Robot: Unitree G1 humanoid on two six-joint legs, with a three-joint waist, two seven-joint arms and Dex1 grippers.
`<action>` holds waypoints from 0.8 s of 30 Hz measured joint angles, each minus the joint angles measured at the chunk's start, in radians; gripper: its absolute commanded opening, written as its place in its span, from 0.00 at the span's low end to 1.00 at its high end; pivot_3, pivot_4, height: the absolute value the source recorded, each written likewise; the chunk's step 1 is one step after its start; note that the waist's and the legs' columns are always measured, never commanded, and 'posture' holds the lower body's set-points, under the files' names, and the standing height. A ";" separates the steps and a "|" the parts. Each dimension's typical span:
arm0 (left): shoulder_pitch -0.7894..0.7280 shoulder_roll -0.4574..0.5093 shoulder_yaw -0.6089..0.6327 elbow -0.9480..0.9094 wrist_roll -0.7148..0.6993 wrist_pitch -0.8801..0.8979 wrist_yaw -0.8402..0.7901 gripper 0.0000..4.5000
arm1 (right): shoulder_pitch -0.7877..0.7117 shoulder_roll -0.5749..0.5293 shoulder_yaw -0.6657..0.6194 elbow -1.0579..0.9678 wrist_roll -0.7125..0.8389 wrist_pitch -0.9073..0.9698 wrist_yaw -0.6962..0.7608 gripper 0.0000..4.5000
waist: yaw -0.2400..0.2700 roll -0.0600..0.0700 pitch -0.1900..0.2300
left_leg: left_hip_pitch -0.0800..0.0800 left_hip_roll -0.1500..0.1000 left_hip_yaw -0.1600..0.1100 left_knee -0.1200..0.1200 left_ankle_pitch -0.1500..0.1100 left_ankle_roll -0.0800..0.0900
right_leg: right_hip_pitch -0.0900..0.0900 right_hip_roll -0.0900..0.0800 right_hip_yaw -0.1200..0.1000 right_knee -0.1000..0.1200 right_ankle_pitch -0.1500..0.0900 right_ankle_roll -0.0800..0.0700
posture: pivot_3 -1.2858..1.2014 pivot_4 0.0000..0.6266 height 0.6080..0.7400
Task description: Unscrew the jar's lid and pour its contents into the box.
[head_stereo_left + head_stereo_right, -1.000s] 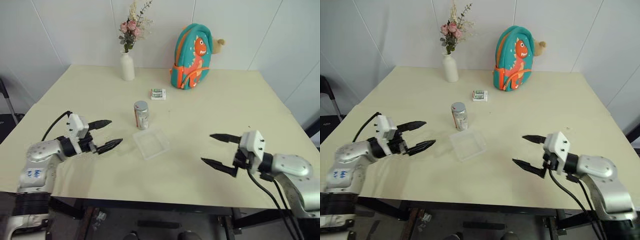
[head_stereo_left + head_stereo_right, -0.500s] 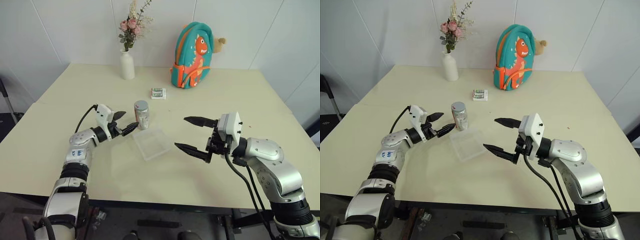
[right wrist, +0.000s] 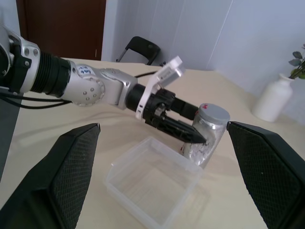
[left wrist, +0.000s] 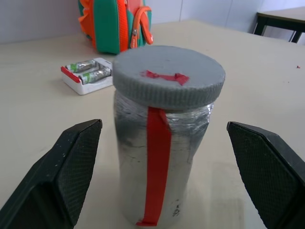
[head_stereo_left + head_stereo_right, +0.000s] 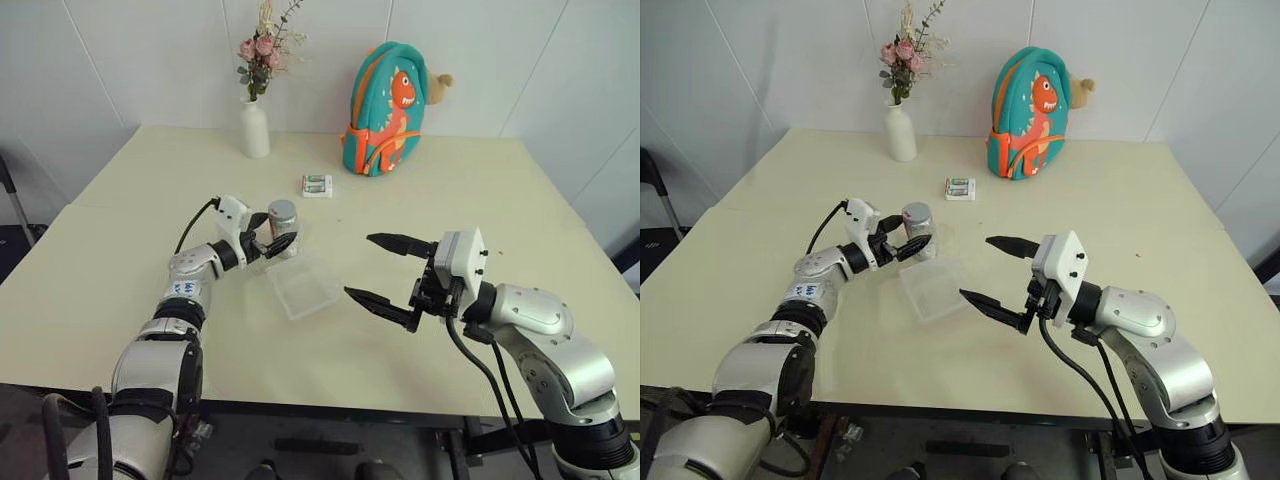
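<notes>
Jar (image 5: 283,229) upright on desk (image 5: 480,200), grey lid (image 4: 168,75) on, just behind box (image 5: 302,285). I see left gripper (image 5: 271,232) jaws wide, flanking jar, not touching. Right gripper (image 5: 382,270) jaws wide beside box.

A grey lid (image 4: 168,76) tops the jar (image 4: 157,162) with its red stripe; teal-and-orange dinosaur backpack (image 5: 385,112) on a cream worktop (image 5: 480,200).
</notes>
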 measured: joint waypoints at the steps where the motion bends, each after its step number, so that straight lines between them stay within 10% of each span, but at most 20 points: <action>1: -0.008 -0.005 0.000 0.014 0.007 -0.001 0.008 0.99 | 0.004 -0.001 -0.001 -0.007 0.000 0.002 -0.004 1.00 | 0.000 0.000 0.000 | 0.000 0.000 0.000 0.000 0.000 0.000 | 0.000 0.000 0.000 0.000 0.000 0.000 | 0.52 0.24 1.00; 6: -0.040 -0.024 -0.001 0.048 0.047 -0.005 0.060 0.95 | 0.026 -0.004 -0.011 -0.034 0.005 0.017 -0.030 1.00 | -0.001 0.000 0.000 | 0.000 0.000 0.000 0.000 0.000 0.000 | 0.000 0.000 0.000 0.000 0.000 0.000 | 0.52 0.24 1.00; 14: -0.055 -0.027 0.009 0.063 0.078 0.001 0.088 0.46 | 0.058 -0.005 -0.033 -0.071 0.009 0.028 -0.064 1.00 | 0.001 0.000 0.000 | 0.000 0.000 0.000 0.000 0.000 0.000 | 0.000 0.000 0.000 0.000 0.000 0.000 | 0.52 0.24 1.00; 24: -0.056 -0.021 0.053 0.068 0.076 0.027 0.084 0.46 | 0.056 -0.005 -0.034 -0.072 0.010 0.039 -0.073 1.00 | -0.001 0.000 0.000 | 0.000 0.000 0.000 0.000 0.001 -0.001 | -0.001 0.000 0.000 0.003 0.000 0.000 | 0.52 0.24 1.00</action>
